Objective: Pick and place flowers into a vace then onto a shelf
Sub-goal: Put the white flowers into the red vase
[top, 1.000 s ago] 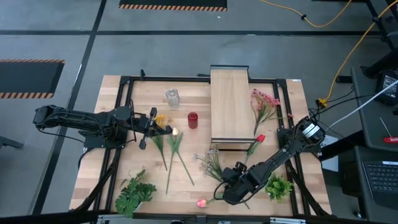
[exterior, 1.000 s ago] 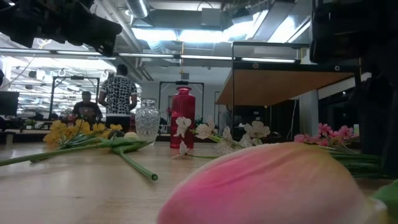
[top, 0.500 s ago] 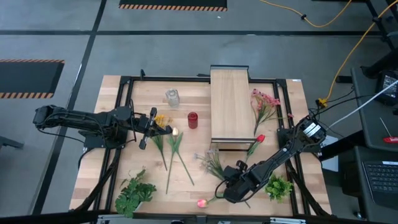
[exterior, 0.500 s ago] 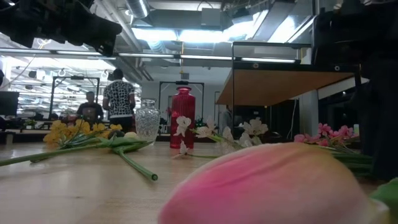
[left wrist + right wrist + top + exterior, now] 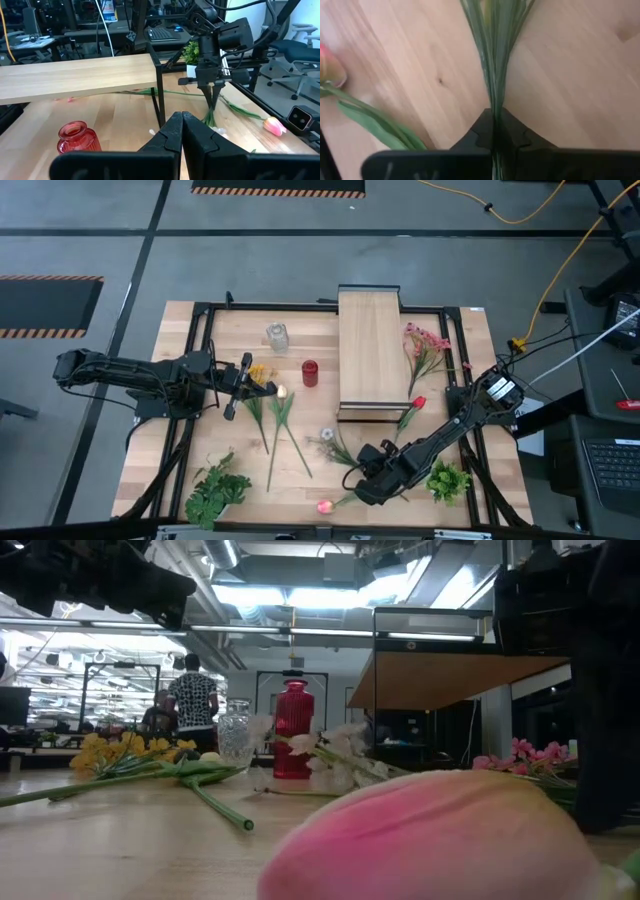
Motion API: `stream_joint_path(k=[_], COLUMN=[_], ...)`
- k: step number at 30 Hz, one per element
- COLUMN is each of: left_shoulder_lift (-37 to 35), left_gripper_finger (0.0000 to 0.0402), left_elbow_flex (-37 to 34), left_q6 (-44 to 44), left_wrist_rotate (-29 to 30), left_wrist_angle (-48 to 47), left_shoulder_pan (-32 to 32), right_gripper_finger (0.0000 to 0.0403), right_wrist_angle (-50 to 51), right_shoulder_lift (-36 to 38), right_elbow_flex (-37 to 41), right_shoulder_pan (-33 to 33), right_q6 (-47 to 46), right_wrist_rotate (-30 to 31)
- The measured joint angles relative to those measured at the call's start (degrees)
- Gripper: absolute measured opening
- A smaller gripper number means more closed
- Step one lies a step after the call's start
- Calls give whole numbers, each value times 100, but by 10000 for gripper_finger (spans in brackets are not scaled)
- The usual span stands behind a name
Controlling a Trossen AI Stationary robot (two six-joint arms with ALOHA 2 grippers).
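My right gripper (image 5: 361,469) stands near the table's front, shut on the stems of the white sprig flowers (image 5: 330,438). A pink tulip (image 5: 323,506) lies just beside it at the front edge. My left gripper (image 5: 262,386) is shut with nothing in it, hovering by the yellow daisies (image 5: 256,373) at the left. The clear glass vase (image 5: 277,336) stands upright at the far left of centre. The light-wood shelf (image 5: 372,348) rises at the far centre. A red rose (image 5: 417,403) and pink blossom sprays (image 5: 424,343) lie to its right. My right gripper pinches the white sprig's bunched green stems (image 5: 493,102) between its two fingers. The fingers (image 5: 212,93) point down from above and lie across the stems. The stems fan out past the fingertips, and the blossom end (image 5: 326,436) rests on the tabletop.
A small red cylinder (image 5: 310,372) stands between vase and shelf. Leafy green bunches lie at the front left (image 5: 216,490) and front right (image 5: 447,480). Two long green stems (image 5: 283,435) stretch across the middle left. People move in the room beyond the table (image 5: 192,698).
My right gripper has shut on the white sprig's stems. The stems have been drawn together into a bunch, and the white blossoms have shifted toward the table's left.
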State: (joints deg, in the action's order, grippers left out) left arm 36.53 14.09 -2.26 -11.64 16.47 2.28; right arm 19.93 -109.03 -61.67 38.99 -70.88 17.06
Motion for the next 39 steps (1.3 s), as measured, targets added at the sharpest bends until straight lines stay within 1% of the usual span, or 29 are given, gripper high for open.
stream_joint_path(k=[6, 14, 20, 25, 29, 34, 36, 39], left_shoulder_lift=[0, 0, 0, 0, 0, 0, 0, 0], left_gripper_finger=[3, 3, 3, 3, 3, 3, 3, 3], left_elbow_flex=[0, 0, 0, 0, 0, 0, 0, 0], left_q6=[87, 107, 107, 107, 107, 107, 105, 86], left_wrist_rotate=[-2, -2, -2, -2, -2, -2, -2, -2], left_wrist_angle=[0, 0, 0, 0, 0, -2, -2, -2], left_shoulder_pan=[2, 1, 2, 2, 1, 2, 1, 2], right_gripper_finger=[4, 4, 4, 4, 4, 4, 4, 4], right_wrist_angle=[-174, -177, -352, -393, -741, -1183, -1555, -2495], right_shoulder_lift=[146, 634, 1015, 1302, 1520, 1827, 1982, 2201], right_elbow_flex=[-15, -22, -24, -13, 113, 381, 610, 1047], right_shoulder_pan=[-5, -56, -149, -369, -600, -892, -1006, -1214], right_q6=[137, 873, 1828, 2732, 3474, 4125, 4440, 5030], right_wrist_rotate=[55, 323, 345, 345, 307, 216, 174, -94])
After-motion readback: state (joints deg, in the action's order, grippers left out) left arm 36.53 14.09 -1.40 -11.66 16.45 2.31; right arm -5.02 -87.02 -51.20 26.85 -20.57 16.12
